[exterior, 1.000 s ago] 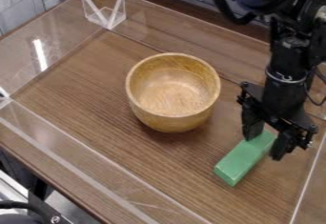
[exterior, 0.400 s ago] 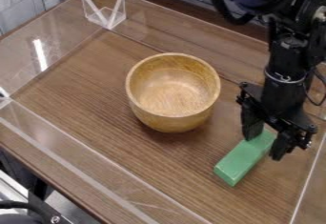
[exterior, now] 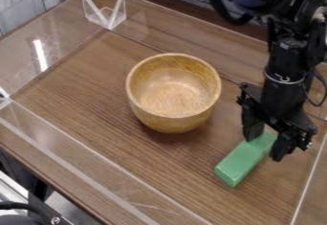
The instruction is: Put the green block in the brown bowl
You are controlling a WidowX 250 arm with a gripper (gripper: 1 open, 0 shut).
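Nearest the camera, the flat matte green rectangular block (exterior: 247, 160) lies on the dark wood-grain worktop (exterior: 102, 123), just right of the bowl. The black gripper (exterior: 277, 145) points straight down over the block's far end, its fingers (exterior: 255, 125) straddling the bar; whether they already pinch it I cannot tell. A sound grasp squeezes the narrow sides squarely before lifting, so the long bar does not pivot. Farther back sits the round, thick-walled light-brown wooden bowl (exterior: 174, 93), empty, grain visible.
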